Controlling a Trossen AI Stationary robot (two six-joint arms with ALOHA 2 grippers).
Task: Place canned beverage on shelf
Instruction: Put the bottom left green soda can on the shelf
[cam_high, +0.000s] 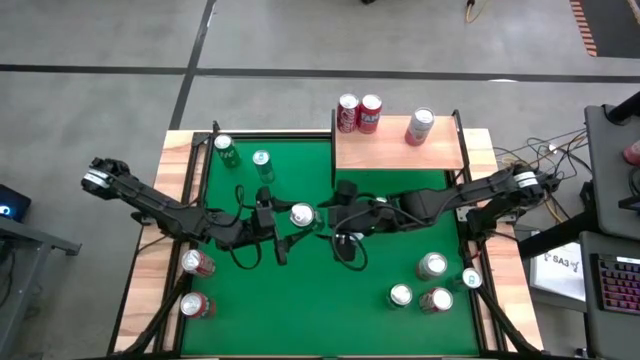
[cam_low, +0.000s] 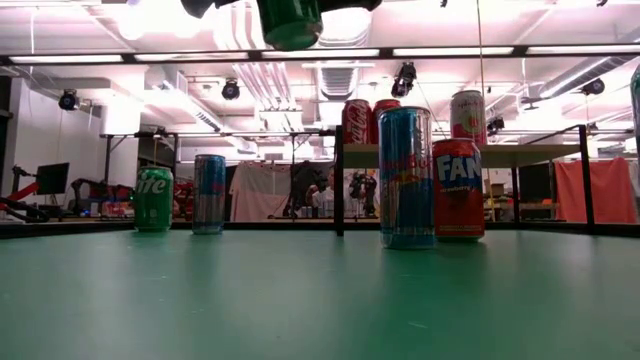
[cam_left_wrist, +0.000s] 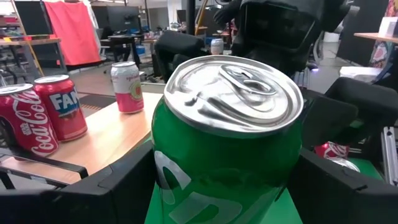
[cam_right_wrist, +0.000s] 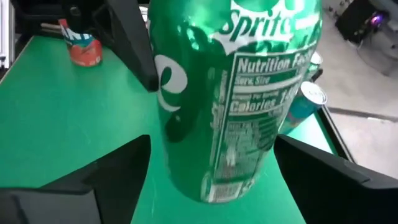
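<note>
The green Sprite can (cam_left_wrist: 227, 149) hangs in the air above the middle of the green felt table (cam_high: 300, 300), upright, clear of the tabletop. The left gripper (cam_high: 285, 228) pinches it, one dark finger (cam_left_wrist: 99, 186) pressed on each side. The right gripper (cam_high: 335, 222) sits just beside the can, its fingers (cam_right_wrist: 93, 180) spread wide on either side without touching it. The shelf (cam_high: 395, 152), a light-wood board at the table's far edge, carries a Coca-Cola can (cam_high: 347, 113), a Fanta can (cam_high: 370, 113) and a pink-and-white can (cam_high: 419, 127). More cans stand around the table.
</note>
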